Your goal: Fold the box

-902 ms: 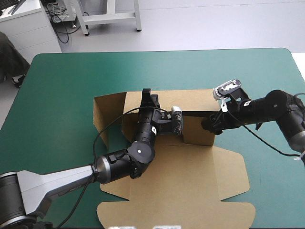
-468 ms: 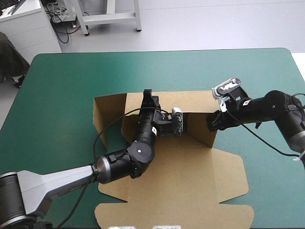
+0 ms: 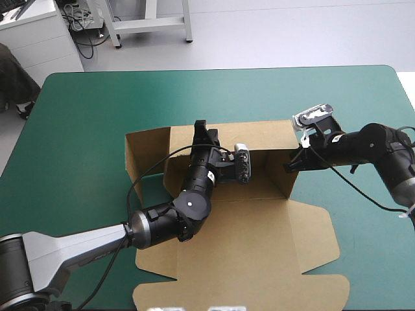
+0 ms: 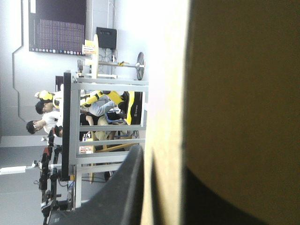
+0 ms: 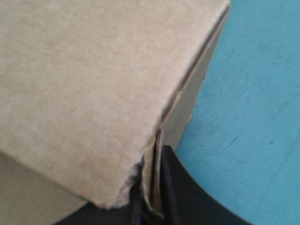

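Nearest the robot, the flat lid of the brown box [image 3: 253, 246] lies spread on the teal-green worktop [image 3: 78, 116], pointing at the near edge. The left arm [image 3: 188, 207] slants over it and hides part of the tray floor. Farther on the walls stand raised, the tray's long axis running left to right along the far edge; the left jaws are opening at the back wall's top edge, the right jaws pinched on the right wall.

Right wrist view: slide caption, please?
Right gripper shut on the box's raised wall edge, teal-green cover beside it.
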Tool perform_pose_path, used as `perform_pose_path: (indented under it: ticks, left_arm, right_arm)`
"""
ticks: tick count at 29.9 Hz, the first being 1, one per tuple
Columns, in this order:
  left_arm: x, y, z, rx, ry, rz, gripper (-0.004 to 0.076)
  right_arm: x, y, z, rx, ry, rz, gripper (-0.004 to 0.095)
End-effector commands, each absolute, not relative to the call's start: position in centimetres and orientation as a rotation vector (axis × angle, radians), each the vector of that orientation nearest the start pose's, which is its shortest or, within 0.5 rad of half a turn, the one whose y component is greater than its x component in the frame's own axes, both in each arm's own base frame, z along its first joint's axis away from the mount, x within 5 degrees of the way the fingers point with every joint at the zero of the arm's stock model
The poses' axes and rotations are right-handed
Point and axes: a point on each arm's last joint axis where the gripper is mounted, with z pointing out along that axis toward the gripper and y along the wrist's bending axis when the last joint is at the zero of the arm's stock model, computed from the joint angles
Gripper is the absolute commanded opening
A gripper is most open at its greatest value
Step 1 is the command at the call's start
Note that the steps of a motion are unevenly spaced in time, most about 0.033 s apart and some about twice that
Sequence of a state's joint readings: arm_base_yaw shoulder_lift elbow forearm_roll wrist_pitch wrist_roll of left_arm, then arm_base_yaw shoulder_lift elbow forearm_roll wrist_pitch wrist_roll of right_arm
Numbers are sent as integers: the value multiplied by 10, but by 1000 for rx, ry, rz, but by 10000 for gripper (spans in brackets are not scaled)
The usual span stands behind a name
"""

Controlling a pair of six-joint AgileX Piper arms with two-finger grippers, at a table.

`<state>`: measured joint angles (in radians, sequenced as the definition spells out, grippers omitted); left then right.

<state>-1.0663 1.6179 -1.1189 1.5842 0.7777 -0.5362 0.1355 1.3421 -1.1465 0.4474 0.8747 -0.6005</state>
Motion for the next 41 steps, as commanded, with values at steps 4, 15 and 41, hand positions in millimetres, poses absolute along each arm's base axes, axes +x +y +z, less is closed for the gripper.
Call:
perform_pose_path:
  ticks: [4, 15, 41]
  left_arm:
    - [210, -277, 349, 1221, 1269, 685, 459]
    - [177, -280, 366, 1159, 1255, 702, 533]
    - [192, -205, 500, 1046, 1712, 41, -6]
  right_arm:
    - [279, 54, 355, -470, 2245, 165, -22]
    - [290, 34, 361, -322, 2201, 0, -22]
    - [289, 27, 360, -305, 2239, -8, -23]
